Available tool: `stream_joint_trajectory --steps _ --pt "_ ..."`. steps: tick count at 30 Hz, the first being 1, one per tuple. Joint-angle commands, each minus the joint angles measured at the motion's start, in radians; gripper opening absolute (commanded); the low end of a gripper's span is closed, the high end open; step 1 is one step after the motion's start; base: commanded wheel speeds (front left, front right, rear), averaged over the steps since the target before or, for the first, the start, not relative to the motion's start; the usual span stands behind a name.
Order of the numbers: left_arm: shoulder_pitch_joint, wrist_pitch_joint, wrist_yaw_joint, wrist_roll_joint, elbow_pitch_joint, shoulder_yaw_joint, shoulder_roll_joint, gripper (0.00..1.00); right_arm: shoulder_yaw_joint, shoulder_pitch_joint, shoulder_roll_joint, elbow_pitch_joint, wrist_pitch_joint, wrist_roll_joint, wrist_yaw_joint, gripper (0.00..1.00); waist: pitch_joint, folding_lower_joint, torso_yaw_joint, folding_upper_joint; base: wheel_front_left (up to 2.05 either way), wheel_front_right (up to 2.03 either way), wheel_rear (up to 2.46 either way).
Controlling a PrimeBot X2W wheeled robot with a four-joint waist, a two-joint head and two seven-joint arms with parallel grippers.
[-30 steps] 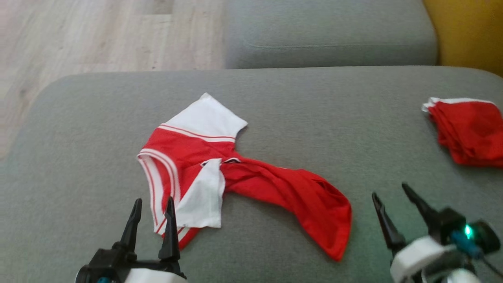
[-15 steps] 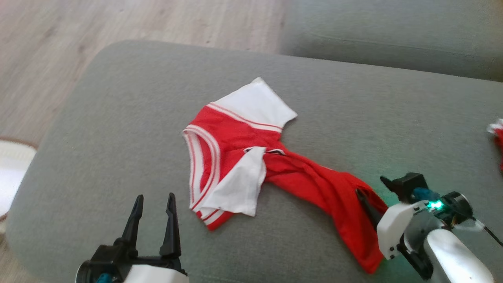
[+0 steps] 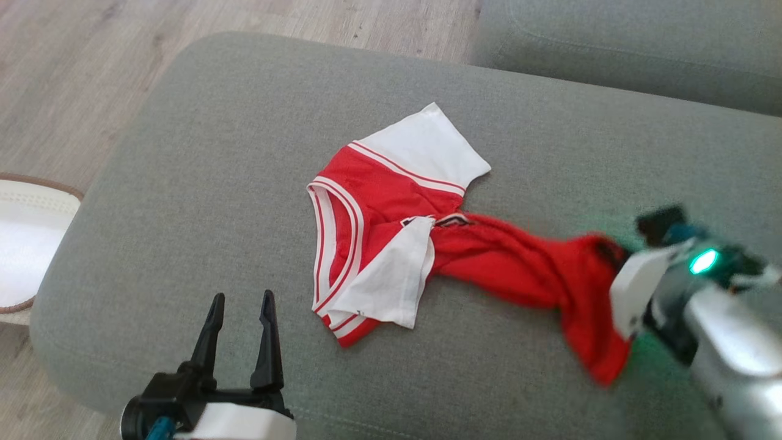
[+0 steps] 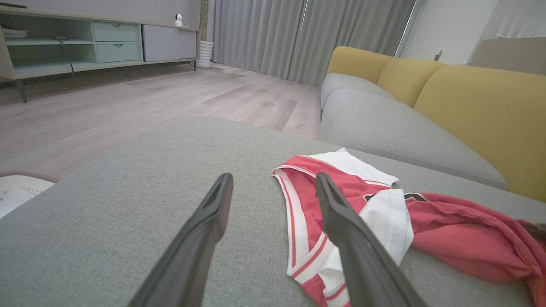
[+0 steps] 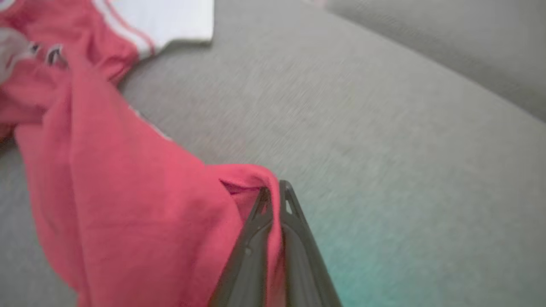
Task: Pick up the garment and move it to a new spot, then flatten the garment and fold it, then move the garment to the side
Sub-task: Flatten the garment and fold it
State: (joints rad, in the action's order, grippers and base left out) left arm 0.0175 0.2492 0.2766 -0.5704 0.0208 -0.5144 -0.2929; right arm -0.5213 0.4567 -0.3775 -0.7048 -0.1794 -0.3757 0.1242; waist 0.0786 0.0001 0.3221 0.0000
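The garment (image 3: 397,220) is a red jersey with white sleeves and white trim, lying twisted on the grey sofa cushion (image 3: 214,153). Its red lower end is held at the right, where my right gripper (image 3: 611,256) is shut on the hem. In the right wrist view the gripper (image 5: 275,192) pinches a fold of the garment (image 5: 128,192) between closed fingers. My left gripper (image 3: 241,302) stands open near the cushion's front edge, left of the garment and apart from it. The left wrist view shows the left gripper (image 4: 273,183) open, the garment (image 4: 362,204) just beyond and to the right.
Wooden floor (image 3: 73,61) lies left of the cushion, with a white basket (image 3: 24,244) at the left edge. A second grey cushion (image 3: 611,49) sits behind. The left wrist view shows a yellow sofa back (image 4: 469,106) and a cabinet (image 4: 85,47) far off.
The right gripper moved in onto the garment's red lower end and shut on it. The head camera turned left, so the whole scene shifted. The left gripper stayed open.
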Motion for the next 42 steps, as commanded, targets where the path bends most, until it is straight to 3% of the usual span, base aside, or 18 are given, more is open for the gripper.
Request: stream_joint_trajectory --steps 1,12,13,14,15,16,22,28,33,42 --pt "-0.048 0.011 -0.004 0.011 -0.027 0.043 -0.003 1.0 0.021 0.07 -0.026 0.004 0.036 0.017 0.007 0.0 0.006 -0.0001 0.0 0.0 0.0 0.0 0.0" --pt "-0.064 0.012 -0.022 0.02 -0.009 0.047 0.015 1.0 0.26 0.251 -0.004 -0.238 0.226 0.227 0.007 0.0 0.03 -0.0001 0.001 0.0 0.0 0.0 0.0" --pt "-0.066 0.012 -0.026 0.022 -0.005 0.049 0.018 1.0 0.301 0.258 0.008 -0.281 0.252 0.262 0.007 0.27 0.032 -0.0001 0.0 0.0 0.0 0.0 0.0" --pt "-0.066 0.012 -0.026 0.022 -0.005 0.049 0.018 1.0 0.301 0.258 0.008 -0.281 0.252 0.262 0.007 0.27 0.032 -0.0001 0.0 0.0 0.0 0.0 0.0" --pt "-0.067 0.012 -0.027 0.023 -0.003 0.05 0.019 1.0 0.318 0.26 0.017 -0.299 0.265 0.276 0.007 0.77 0.032 -0.0001 -0.001 0.0 0.0 0.0 0.0" --pt "-0.067 0.012 -0.027 0.024 -0.001 0.052 0.02 1.0 0.335 0.261 0.028 -0.313 0.283 0.287 0.007 1.0 0.032 -0.0001 -0.005 0.0 0.0 0.0 0.0" --pt "-0.064 0.012 -0.031 0.029 0.006 0.058 0.021 1.0 0.402 0.269 0.094 -0.354 0.382 0.322 0.007 1.0 0.016 -0.0001 -0.045 0.0 0.0 0.0 0.0" --pt "-0.067 0.009 -0.037 0.031 0.019 0.056 0.013 1.0 0.424 0.22 0.137 -0.301 0.431 0.315 0.007 1.0 -0.027 -0.0001 -0.103 0.0 0.0 0.0 0.0" --pt "-0.101 -0.019 -0.044 0.028 0.05 0.054 0.003 1.0 0.424 0.106 0.175 -0.171 0.44 0.316 0.007 1.0 -0.056 -0.0001 -0.166 0.0 0.0 0.0 0.0" --pt "-0.194 -0.052 -0.071 0.009 0.164 0.047 0.02 1.0 0.47 -0.182 0.279 0.179 0.441 0.325 0.007 1.0 -0.086 -0.0001 -0.279 0.0 0.0 0.0 0.0"
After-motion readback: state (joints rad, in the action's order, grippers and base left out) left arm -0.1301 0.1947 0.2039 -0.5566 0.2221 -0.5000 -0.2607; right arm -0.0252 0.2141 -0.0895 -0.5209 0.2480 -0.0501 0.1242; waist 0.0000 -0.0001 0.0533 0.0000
